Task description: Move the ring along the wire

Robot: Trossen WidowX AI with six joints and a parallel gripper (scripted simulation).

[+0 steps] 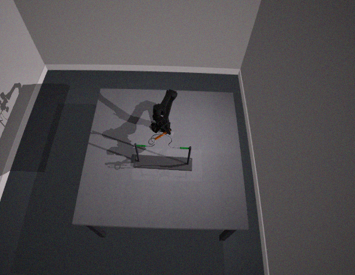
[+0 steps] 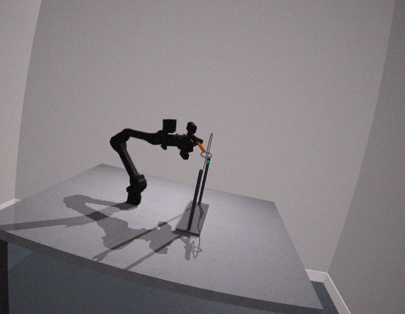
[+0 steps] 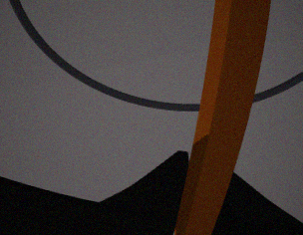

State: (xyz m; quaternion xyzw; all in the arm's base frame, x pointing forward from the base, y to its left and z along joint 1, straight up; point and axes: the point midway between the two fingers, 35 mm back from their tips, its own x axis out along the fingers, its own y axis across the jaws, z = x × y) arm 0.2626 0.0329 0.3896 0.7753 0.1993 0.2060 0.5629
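My gripper (image 1: 169, 131) (image 2: 198, 141) (image 3: 192, 163) is shut on the orange handle (image 1: 160, 136) (image 2: 201, 147) (image 3: 234, 75), which slants down from the fingertips to the ring (image 2: 201, 155). In the top view the ring is around the grey wire's left bend, just inward of the left green part (image 1: 140, 145). The right green part (image 1: 184, 148) is at the far end. The grey wire (image 2: 209, 143) (image 3: 145, 103) rises in a loop between them and crosses behind the handle in the wrist view. The ring is out of the wrist view, and I cannot tell its gap to the wire.
The left post (image 1: 137, 153) (image 2: 195, 199) and right post (image 1: 189, 155) (image 2: 204, 182) stand on a flat dark base (image 1: 162, 163) (image 2: 185, 224) on the table (image 1: 160, 201) (image 2: 246, 249). The fingertips are close to the wire's upper loop in the top view.
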